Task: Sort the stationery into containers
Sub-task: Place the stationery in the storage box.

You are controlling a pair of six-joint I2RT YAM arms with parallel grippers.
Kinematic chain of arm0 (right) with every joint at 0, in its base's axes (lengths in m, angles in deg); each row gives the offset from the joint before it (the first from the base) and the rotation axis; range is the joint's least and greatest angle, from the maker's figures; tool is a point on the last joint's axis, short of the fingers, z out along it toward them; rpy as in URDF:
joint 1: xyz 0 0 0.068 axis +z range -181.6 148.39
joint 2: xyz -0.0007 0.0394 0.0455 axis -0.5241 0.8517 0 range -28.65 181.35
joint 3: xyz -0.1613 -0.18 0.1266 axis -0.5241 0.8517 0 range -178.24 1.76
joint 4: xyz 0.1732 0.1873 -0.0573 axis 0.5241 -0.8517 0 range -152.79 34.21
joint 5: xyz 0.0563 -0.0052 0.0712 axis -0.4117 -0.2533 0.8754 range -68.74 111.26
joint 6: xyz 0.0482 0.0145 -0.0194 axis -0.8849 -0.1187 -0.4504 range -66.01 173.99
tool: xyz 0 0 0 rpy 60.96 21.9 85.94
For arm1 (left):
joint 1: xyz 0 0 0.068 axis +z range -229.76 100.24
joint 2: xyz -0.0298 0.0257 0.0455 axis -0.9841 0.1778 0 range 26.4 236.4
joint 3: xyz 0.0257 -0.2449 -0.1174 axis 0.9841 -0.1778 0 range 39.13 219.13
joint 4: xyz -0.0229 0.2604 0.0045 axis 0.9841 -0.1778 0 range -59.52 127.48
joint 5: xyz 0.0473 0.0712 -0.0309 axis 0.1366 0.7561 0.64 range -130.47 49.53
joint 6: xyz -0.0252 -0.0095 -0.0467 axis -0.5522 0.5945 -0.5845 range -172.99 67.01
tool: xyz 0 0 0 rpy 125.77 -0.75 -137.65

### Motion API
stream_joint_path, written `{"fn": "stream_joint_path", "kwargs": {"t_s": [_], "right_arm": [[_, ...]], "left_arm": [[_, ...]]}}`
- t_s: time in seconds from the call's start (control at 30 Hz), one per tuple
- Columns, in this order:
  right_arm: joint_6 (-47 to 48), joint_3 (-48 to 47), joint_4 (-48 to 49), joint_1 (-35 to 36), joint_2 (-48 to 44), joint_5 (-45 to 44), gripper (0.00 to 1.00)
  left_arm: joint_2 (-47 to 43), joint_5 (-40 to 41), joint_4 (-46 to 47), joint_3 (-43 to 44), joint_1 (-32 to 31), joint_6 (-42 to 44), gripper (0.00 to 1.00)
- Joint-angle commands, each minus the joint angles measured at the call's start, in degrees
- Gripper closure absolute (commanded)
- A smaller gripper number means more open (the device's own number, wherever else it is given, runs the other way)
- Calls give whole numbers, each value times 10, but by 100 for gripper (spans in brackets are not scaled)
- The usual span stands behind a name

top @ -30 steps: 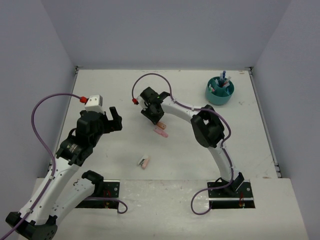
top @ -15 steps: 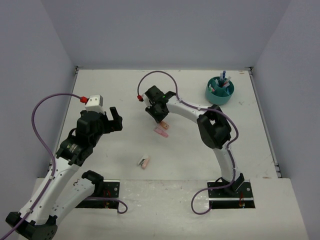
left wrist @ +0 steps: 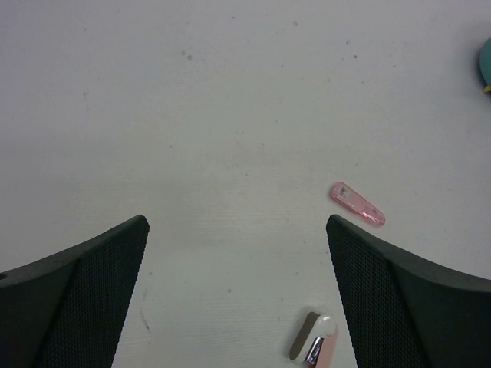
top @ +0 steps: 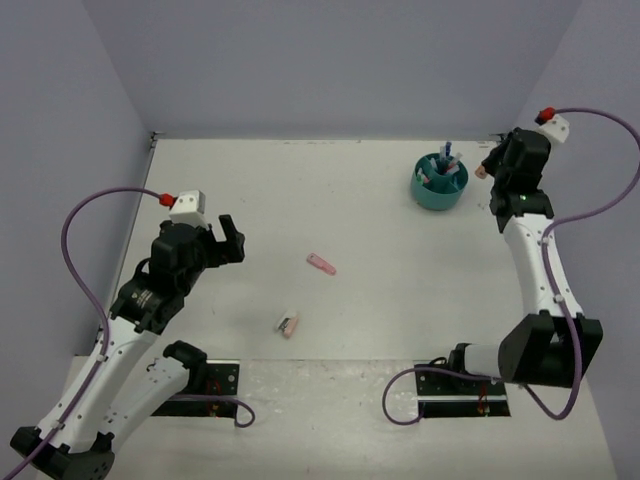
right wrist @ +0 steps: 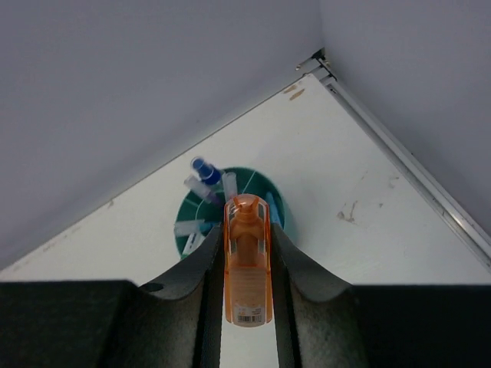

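Even, soft light (shadows faint).

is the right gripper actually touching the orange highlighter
Touching. The right wrist view shows the right gripper with its fingers pressed against both sides of the orange highlighter, no gap.

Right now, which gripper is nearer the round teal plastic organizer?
Right. The right gripper, holding an orange highlighter, hovers just right of the teal organizer; the left gripper is far off to its left.

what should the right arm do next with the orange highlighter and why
Probably shift the right claw over the teal organizer before opening: it is shut on the orange highlighter, tip aimed at the organizer, yet from above the claw sits beside the rim, not over a compartment.
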Motion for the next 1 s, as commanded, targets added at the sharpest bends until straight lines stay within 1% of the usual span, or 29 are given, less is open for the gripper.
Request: {"fn": "stream_joint_path", "kwargs": {"t_s": [0.0,0.07,0.17,0.33,0.43,0.53,0.73,0.83,0.93,0.97], "right_arm": [[-52,-58,32,-18,139,-36,100],[-45,-110,26,-22,180,-43,100],[-37,-158,5,-28,239,-52,100],[-18,-241,-34,-31,328,-15,100],[-13,-271,-56,-32,364,5,100],[-12,-278,-55,-32,384,22,99],[-4,-293,-68,-32,405,34,91],[3,-282,-59,-32,399,38,82],[9,-280,-63,-32,396,44,71],[11,-280,-65,-32,395,45,68]], "left_arm": [[-2,-5,29,-2,3,13,0],[2,-6,28,-2,3,13,0],[2,-3,27,-3,3,13,0],[6,-6,29,-2,3,15,0],[9,-6,28,-1,3,16,0],[9,-4,28,-2,3,16,0],[11,-5,28,-1,3,16,0],[10,-6,28,-1,3,17,0],[10,-6,28,-2,3,17,0],[11,-7,28,-1,3,17,0]]}}
